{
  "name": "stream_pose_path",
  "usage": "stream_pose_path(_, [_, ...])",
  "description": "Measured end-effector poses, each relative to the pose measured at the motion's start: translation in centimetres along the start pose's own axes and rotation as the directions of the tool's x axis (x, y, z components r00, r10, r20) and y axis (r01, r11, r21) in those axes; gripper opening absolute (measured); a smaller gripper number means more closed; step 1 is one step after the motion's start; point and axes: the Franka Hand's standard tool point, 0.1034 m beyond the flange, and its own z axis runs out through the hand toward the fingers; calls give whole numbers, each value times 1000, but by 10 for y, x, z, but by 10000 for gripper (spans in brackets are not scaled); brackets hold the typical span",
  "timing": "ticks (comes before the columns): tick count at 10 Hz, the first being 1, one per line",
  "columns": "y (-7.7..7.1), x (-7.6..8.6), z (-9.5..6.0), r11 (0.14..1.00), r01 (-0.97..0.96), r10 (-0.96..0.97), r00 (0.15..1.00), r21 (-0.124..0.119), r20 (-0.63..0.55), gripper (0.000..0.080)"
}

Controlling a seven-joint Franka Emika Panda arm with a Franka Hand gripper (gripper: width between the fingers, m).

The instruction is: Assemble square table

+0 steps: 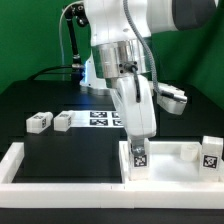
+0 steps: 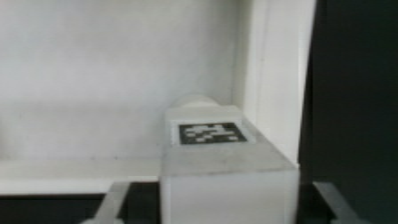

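The square table panel [image 1: 168, 166] lies white and rimmed at the exterior view's lower right. My gripper [image 1: 137, 138] is shut on a white tagged leg block [image 1: 138, 155] and holds it upright at the panel's near-left corner. In the wrist view the leg block [image 2: 214, 150] fills the space between my fingers [image 2: 121, 200], with the panel's floor [image 2: 107, 90] and rim [image 2: 270, 60] behind it. A second leg block [image 1: 209, 152] stands at the panel's right corner. Two more leg blocks [image 1: 38, 122] [image 1: 63, 120] lie on the black table at the left.
The marker board [image 1: 100, 118] lies flat behind the gripper. Long white bars [image 1: 60, 182] frame the black surface along the front and left. A white robot base and black cables stand at the back.
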Motion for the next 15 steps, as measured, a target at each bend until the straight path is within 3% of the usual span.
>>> stream_pose_path(1, [0,0,0,1000,-27,27,1000,-1,0,358])
stream_pose_path(2, [0,0,1,1000,-8,8,1000,-2,-2,492])
stream_pose_path(3, [1,-1,1,999,39,-39,999,-5,-8,492])
stream_pose_path(4, [1,-5,2,974,224,-225,974,-22,-32,615])
stream_pose_path(5, [2,-11,4,890,455,-456,890,-35,-26,639])
stream_pose_path(8, [3,-10,5,762,646,-647,762,-42,-16,648])
stream_pose_path(9, [2,-9,4,675,735,-737,675,-61,-18,648])
stream_pose_path(10, [0,-10,2,476,874,-879,477,-100,-13,648])
stream_pose_path(11, [-2,-9,1,292,951,-956,294,-106,8,648])
stream_pose_path(12, [-1,-5,2,186,977,-981,190,-101,28,648])
stream_pose_path(13, [-1,-5,2,214,972,-976,217,-102,24,648])
stream_pose_path(14, [-1,-5,2,243,965,-969,246,-103,21,564])
stream_pose_path(15, [-1,-5,2,245,964,-969,248,-103,21,427])
